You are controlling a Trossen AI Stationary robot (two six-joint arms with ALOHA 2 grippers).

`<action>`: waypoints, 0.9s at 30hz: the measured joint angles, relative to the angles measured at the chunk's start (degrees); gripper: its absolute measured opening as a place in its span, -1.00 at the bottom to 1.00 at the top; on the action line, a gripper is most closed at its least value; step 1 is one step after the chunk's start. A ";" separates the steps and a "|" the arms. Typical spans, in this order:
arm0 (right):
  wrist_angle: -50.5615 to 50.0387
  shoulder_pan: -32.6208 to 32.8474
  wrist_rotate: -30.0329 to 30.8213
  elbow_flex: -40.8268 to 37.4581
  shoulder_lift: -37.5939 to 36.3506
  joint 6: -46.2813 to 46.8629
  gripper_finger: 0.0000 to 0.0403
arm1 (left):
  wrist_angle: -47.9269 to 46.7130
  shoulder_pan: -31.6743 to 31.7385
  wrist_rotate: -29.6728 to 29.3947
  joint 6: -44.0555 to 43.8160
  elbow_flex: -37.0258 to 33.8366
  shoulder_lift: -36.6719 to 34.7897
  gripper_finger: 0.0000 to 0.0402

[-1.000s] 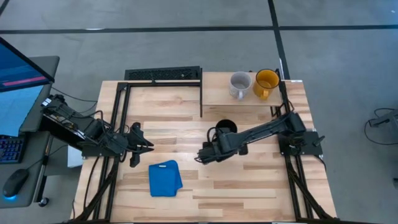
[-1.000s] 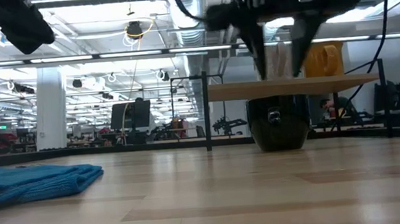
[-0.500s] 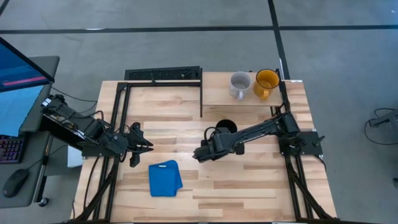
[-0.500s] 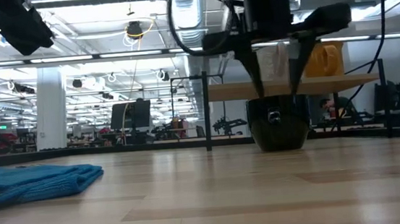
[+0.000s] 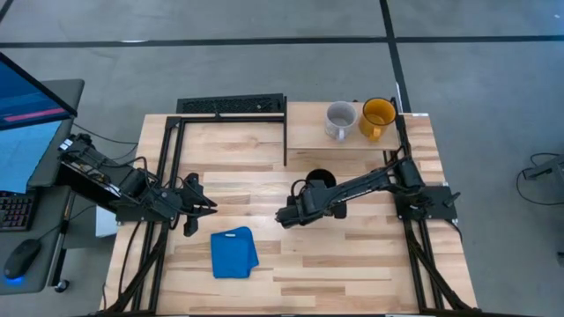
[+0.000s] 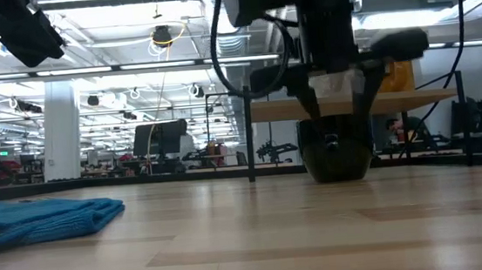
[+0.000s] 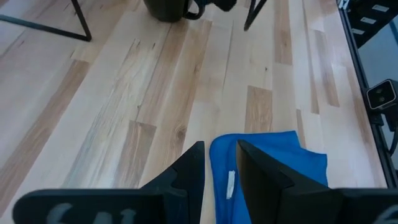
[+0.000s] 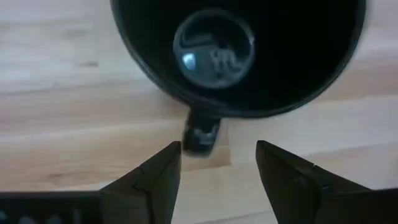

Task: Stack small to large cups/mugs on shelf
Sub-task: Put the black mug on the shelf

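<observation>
- Your left gripper [image 5: 196,204] waits at the table's left side, beside the blue cloth [image 5: 233,253] — fingers slightly parted, holding nothing.
- Your right gripper [image 8: 217,163] hangs released over the black mug [image 5: 320,181], jaws either side of its handle [image 8: 201,132]; the mug is upright on the tabletop, just in front of the shelf [image 5: 308,135].
- Step in hand: approach to the last mug — the grey-white mug [image 5: 338,120] and yellow mug [image 5: 377,116] already stand on the shelf.
- Next, I judge: descend, close on the handle or rim, lift clear of the shelf edge.

Bright overhead light, soft shadows, blurred foreground
</observation>
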 joint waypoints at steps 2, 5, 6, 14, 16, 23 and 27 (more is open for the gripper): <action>3.27 0.48 -1.18 -1.46 0.00 0.43 0.14 | -0.34 0.00 0.00 -0.02 0.00 0.00 -0.59; 7.68 1.39 -1.06 -2.46 0.00 0.98 0.14 | -0.71 0.00 0.00 -0.02 0.00 0.00 -0.59; 8.24 1.55 -1.00 -2.61 0.00 1.26 0.14 | -0.74 0.00 0.00 -0.01 0.00 0.00 -0.59; 6.77 0.64 0.39 -3.26 -0.02 1.56 0.14 | -0.74 0.00 0.00 0.00 0.00 0.00 -0.59; 7.43 0.35 0.41 -3.26 -0.02 1.25 0.14 | -0.74 0.00 0.00 -0.03 0.00 0.00 -0.59; 7.39 -1.12 0.49 -3.26 -0.02 1.52 0.14 | -0.74 0.00 0.00 -1.05 0.00 0.00 -0.59; 7.39 -1.57 0.34 -3.26 -0.04 1.68 0.14 | -0.74 0.00 0.00 -1.09 0.00 0.00 -0.59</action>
